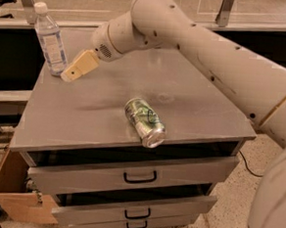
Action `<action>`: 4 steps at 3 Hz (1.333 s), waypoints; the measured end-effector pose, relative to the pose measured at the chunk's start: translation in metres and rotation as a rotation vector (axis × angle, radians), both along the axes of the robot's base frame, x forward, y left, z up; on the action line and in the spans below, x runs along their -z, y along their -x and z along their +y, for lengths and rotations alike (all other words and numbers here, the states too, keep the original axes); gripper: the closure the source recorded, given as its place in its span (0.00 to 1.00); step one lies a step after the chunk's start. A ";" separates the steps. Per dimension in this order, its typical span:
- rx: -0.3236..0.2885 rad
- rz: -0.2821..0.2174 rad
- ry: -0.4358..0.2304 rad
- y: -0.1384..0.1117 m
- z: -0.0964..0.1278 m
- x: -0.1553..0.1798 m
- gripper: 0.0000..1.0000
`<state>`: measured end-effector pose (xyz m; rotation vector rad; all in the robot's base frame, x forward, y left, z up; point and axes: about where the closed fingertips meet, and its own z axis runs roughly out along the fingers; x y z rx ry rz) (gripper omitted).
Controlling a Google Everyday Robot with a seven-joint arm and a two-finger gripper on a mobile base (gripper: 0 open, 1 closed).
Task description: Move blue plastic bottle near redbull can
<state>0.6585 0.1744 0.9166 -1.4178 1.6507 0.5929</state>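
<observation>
The blue plastic bottle stands upright at the far left corner of the grey cabinet top. It is clear and bluish, with a white cap and a pale label. My gripper is tan and points down-left. Its tip is just to the right of the bottle's base, very close to it, low over the top. The white arm reaches in from the right across the far side of the surface. The redbull can is not in view; it may be hidden behind the arm.
A green-and-white can lies on its side near the front edge. Below the top are drawers, the lower ones pulled slightly open. A cardboard box sits on the floor at the lower left.
</observation>
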 end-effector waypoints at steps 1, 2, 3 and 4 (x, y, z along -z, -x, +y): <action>0.008 -0.020 -0.110 -0.024 0.033 0.004 0.00; 0.007 -0.038 -0.197 -0.044 0.061 0.006 0.00; -0.004 -0.031 -0.266 -0.056 0.088 0.010 0.00; -0.003 0.018 -0.333 -0.064 0.110 0.022 0.18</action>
